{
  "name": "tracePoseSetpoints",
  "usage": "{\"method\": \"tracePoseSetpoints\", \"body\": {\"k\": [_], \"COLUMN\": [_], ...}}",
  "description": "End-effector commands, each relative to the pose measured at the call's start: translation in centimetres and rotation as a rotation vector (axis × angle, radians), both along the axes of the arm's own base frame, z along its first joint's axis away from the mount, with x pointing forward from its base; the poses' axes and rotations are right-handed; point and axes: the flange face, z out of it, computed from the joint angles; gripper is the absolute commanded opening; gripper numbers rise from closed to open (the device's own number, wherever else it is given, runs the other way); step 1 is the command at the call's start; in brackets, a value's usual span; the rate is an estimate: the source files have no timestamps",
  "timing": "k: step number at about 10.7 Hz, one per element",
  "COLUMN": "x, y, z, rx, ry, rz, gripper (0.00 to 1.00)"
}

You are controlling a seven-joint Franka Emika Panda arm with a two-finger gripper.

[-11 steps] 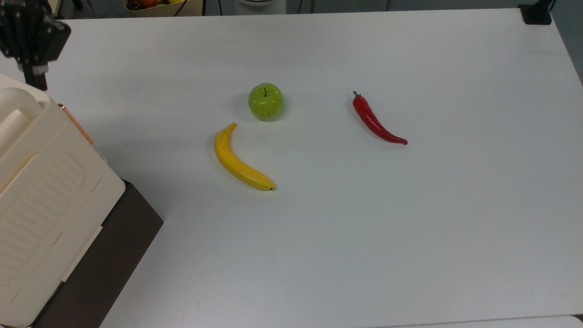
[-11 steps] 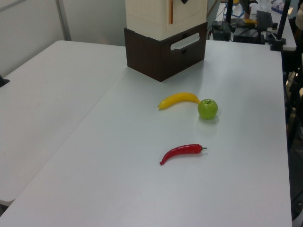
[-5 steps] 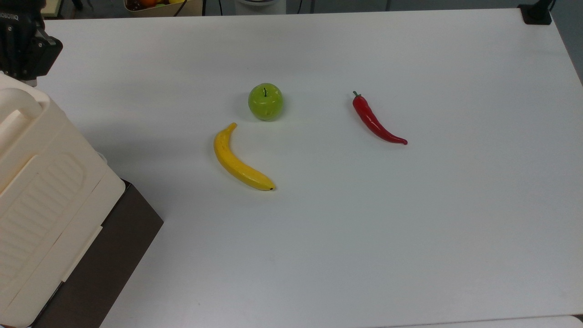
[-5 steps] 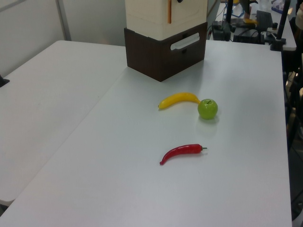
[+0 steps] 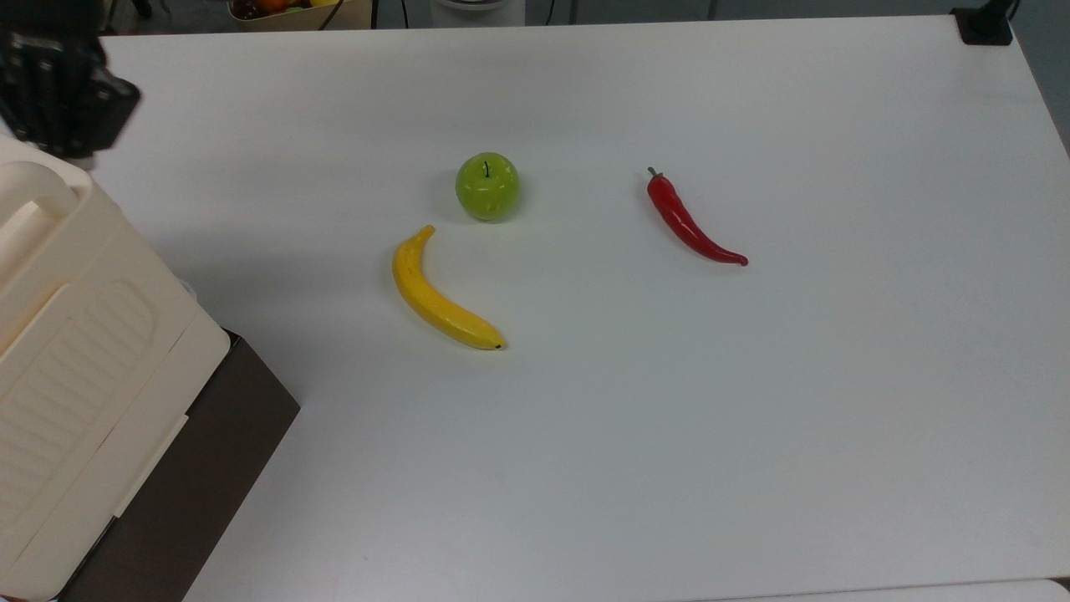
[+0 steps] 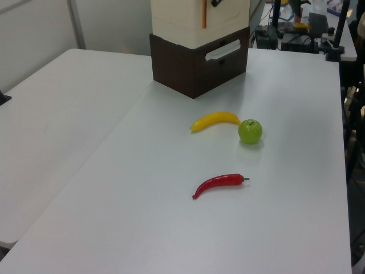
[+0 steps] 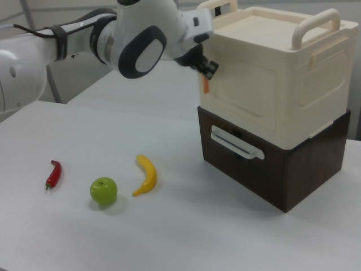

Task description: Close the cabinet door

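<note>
Bright, even light with soft shadows; the claw (image 5: 63,100) looks perhaps motion-blurred.

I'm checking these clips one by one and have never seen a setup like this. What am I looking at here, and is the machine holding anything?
It is one robot arm, white with dark joints, filmed by three fixed cameras: one from above and two from different sides of a white table. Its gripper sits at the front corner of a cream cabinet, which stands on a dark brown drawer unit. The cabinet door looks flush with the cabinet. The gripper grasps nothing. A banana, a green apple and a red chili pepper lie apart on the table.
</note>
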Motion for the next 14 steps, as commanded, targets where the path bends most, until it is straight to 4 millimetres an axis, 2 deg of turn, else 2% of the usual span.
{"method": "tracePoseSetpoints", "body": {"k": [1, 3, 7, 9, 11, 13, 14], "x": [-1.5, -2.0, -4.6, -6.3, -8.9, -10.8, -11.8], "y": [5.6, 9.6, 16.5, 19.6, 22.9, 24.3, 24.0], "z": [-1.0, -2.0, -2.1, -2.4, -1.9, -1.8, -1.7], "rx": [-0.032, -0.07, -0.112, -0.127, -0.144, -0.154, -0.152], "ry": [0.203, 0.348, 0.56, 0.656, 0.701, 0.715, 0.717], "rz": [0.096, 0.142, 0.262, 0.317, 0.373, 0.4, 0.399], "gripper": [0.0, 0.0, 0.0, 0.0, 0.0, 0.0, 0.0]}}
